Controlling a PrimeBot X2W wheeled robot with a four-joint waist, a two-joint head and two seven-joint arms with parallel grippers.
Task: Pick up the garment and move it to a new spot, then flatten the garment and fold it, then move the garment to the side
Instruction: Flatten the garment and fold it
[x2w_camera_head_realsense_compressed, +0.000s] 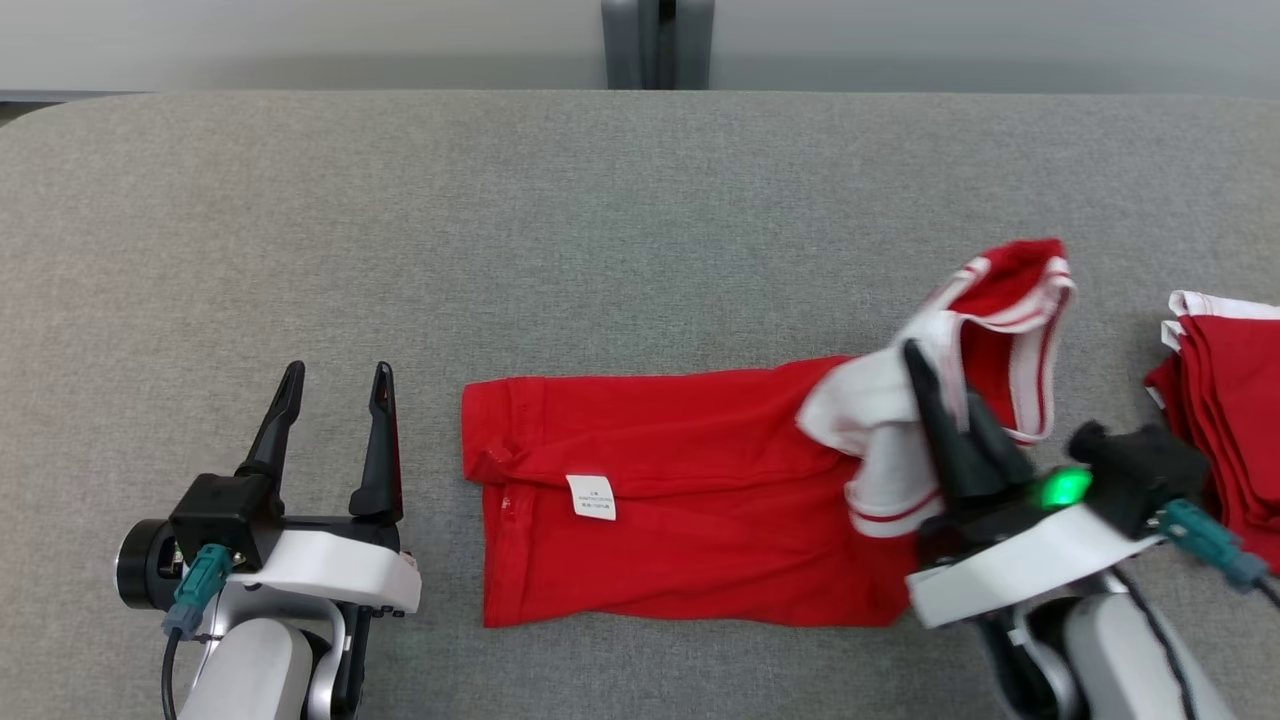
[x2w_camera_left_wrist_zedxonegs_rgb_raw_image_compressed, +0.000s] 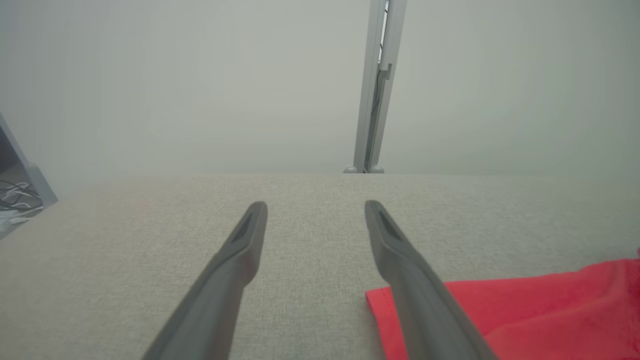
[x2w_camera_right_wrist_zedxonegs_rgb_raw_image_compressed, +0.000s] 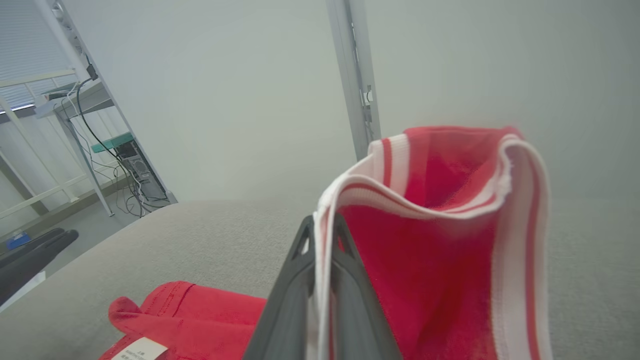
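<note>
The garment (x2w_camera_head_realsense_compressed: 680, 495) is a red shirt with a white, red-striped collar, folded into a long band on the grey table (x2w_camera_head_realsense_compressed: 600, 220). My right gripper (x2w_camera_head_realsense_compressed: 925, 375) is shut on the white collar end, which is lifted and curls over toward the right. In the right wrist view the collar (x2w_camera_right_wrist_zedxonegs_rgb_raw_image_compressed: 440, 200) stands up between and beside the closed fingers (x2w_camera_right_wrist_zedxonegs_rgb_raw_image_compressed: 300, 280), with the rest of the garment (x2w_camera_right_wrist_zedxonegs_rgb_raw_image_compressed: 190, 320) lying below. My left gripper (x2w_camera_head_realsense_compressed: 335, 385) is open with nothing in it, resting left of the garment's hem; that hem (x2w_camera_left_wrist_zedxonegs_rgb_raw_image_compressed: 525, 310) lies beside its right finger (x2w_camera_left_wrist_zedxonegs_rgb_raw_image_compressed: 400, 260).
A stack of folded red garments (x2w_camera_head_realsense_compressed: 1225, 400) lies at the table's right edge, close to my right wrist. A grey post (x2w_camera_head_realsense_compressed: 657, 45) stands behind the far edge. A desk with cables (x2w_camera_right_wrist_zedxonegs_rgb_raw_image_compressed: 100, 130) stands off the table in the right wrist view.
</note>
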